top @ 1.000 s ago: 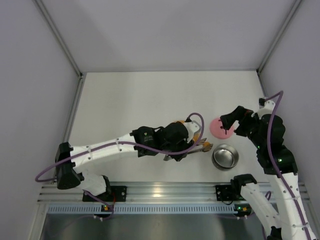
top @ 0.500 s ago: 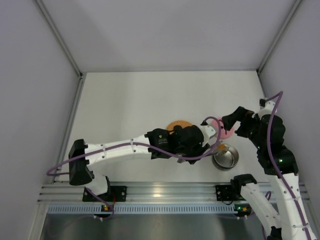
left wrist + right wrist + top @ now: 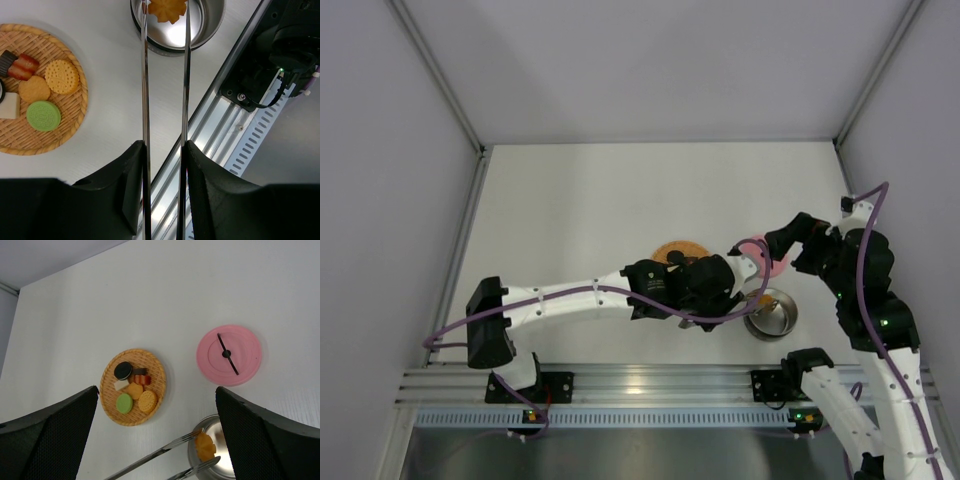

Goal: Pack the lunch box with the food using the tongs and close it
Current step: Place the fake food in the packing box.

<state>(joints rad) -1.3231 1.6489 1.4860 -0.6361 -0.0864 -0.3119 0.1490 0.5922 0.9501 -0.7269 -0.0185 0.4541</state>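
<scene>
Two robot arms seen from above. The left arm (image 3: 570, 298), across the lower left of the frame, is built of slim white tube links marked with small dark dots and joined by chunky black joint housings. A purple cable (image 3: 445, 331) loops out beside its black base and runs along the links. The right arm (image 3: 895, 375), at the right edge, has the same white shells and black joints, its own purple cable (image 3: 861, 235) and a tiny green light (image 3: 882, 322). In the wrist views, the left gripper fingers (image 3: 131, 186) are smooth matte black with rounded edges. The right gripper fingers (image 3: 47, 435) are black with a fine woven-looking texture.
</scene>
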